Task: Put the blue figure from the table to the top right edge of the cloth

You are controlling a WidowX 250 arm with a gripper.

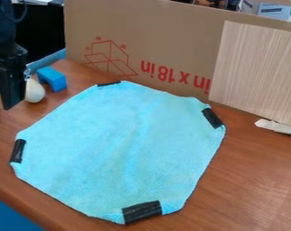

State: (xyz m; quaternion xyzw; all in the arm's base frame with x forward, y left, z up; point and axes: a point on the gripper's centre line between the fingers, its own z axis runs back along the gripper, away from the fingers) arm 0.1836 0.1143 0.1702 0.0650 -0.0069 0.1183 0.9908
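Camera view: the blue figure point(53, 79), an arch-shaped block, is on the table point(251, 173) near its far left corner, off the cloth point(120, 140) and outside the cloth's upper left edge. A rounded cream object point(34, 91) is close beside it, on the side toward the gripper point(8, 103), which hangs at the table's left edge. Whether the gripper is open or shut, I cannot tell. Behind the cloth, the cardboard point(141, 49) rises along the table's far side, with a wood-grained panel point(256, 72) against its right part.

The step in hand looks like the approach, since the figure has yet to be picked up. The next move calls for going right and a little farther back, past the cream object without knocking it, then coming down over the arch for a firm hold. After that, the figure should be lifted and carried across the cloth to its top right edge, near the black strip point(212, 117) there, and lowered gently so the cloth does not bunch.
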